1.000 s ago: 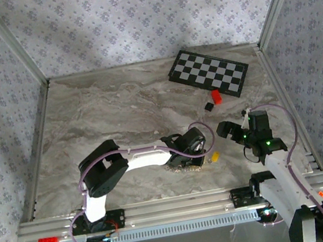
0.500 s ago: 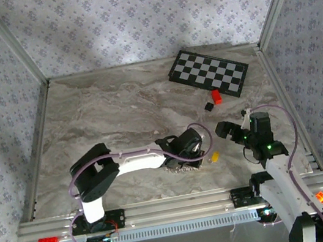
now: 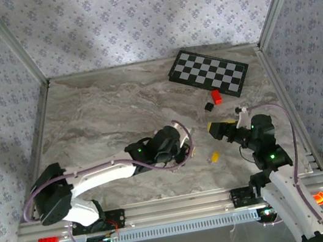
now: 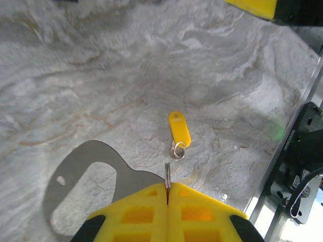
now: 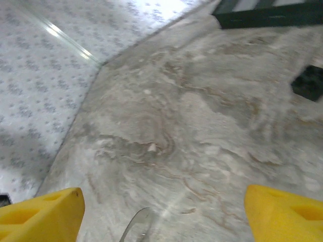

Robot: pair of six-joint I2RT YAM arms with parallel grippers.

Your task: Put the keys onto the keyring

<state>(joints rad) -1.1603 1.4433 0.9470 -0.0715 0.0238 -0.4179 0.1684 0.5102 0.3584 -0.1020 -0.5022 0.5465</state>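
Open marble table (image 3: pixel 87 121) spreads at the left. Mid-table, the left gripper (image 4: pixel 167 192) pinches one grey keyring (image 4: pixel 70 169), fingers pressed together. One yellow tag (image 4: pixel 179 130) lies near the front rail. The right gripper (image 5: pixel 162 196) gapes wide, holding nothing. Far right, one red block (image 3: pixel 216 96) and one black block (image 3: pixel 209 106) lie just beside one checkerboard (image 3: pixel 208 73).

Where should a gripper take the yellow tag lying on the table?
Across the tag's two long edges, coming straight down from above. It lies flat on the table, so its faces offer no grip, and the small ring at one end looks too fine to pinch reliably.
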